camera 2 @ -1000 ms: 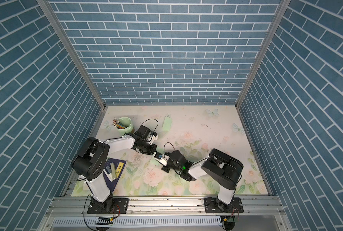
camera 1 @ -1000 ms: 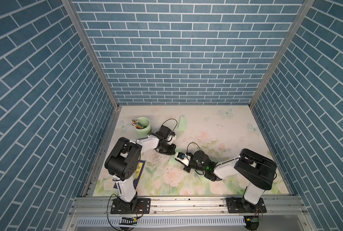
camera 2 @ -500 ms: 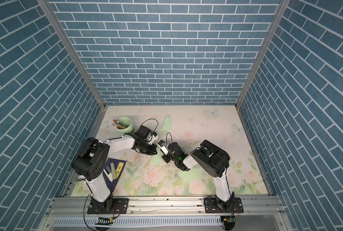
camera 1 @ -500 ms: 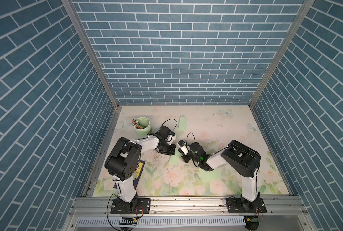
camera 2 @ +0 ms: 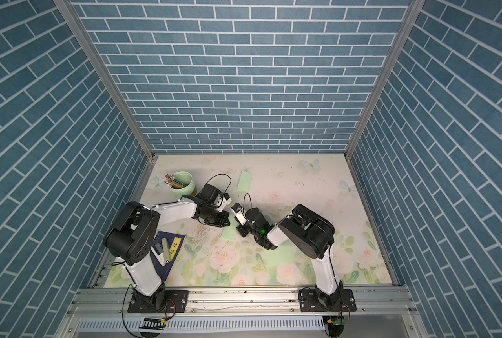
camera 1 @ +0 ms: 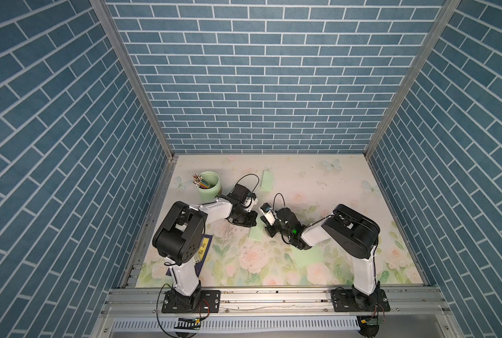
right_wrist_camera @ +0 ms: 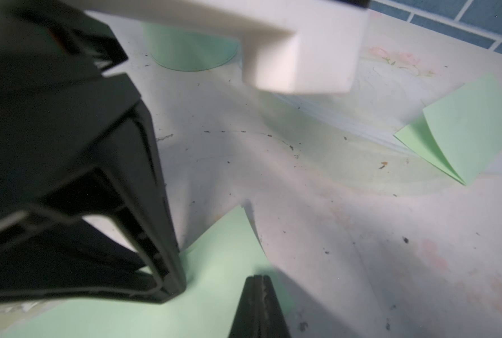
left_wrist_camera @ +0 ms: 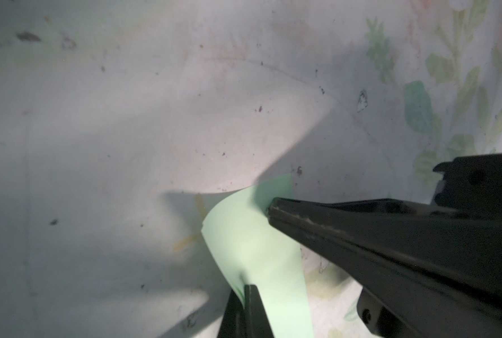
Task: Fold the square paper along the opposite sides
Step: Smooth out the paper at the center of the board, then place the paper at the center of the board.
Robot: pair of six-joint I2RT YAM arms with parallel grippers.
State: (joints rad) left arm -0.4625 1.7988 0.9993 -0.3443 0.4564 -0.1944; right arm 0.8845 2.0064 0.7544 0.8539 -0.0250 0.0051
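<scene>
I had both arms low over the middle of the flowered table (camera 1: 317,187), tips almost meeting. The green paper (camera 1: 256,233) lay between them, just right of the left gripper (camera 1: 248,222) and just left of the right gripper (camera 1: 270,231). In the left wrist view the paper (left_wrist_camera: 252,243) curled upward, one edge lifted off the table, and my left gripper's (left_wrist_camera: 248,292) fingers were pressed together with that edge pinched between them at the bottom of the frame. The other arm's black gripper (left_wrist_camera: 390,234) came in across the sheet, its tip touching the paper's upper side.

In the right wrist view my right gripper (right_wrist_camera: 258,281) had its fingers pressed together too, tips on the green sheet (right_wrist_camera: 214,263); whether paper was caught between them I couldn't tell. The left gripper's black frame (right_wrist_camera: 97,190) stood down on the same sheet, right beside it.

Farther back sat a second green sheet (camera 1: 267,181), already folded, well apart from the work. At far left stood a green cup (camera 1: 211,187) of coloured pencils (camera 1: 202,183). Near left, under the left arm, lay a dark blue book (camera 2: 170,251).
</scene>
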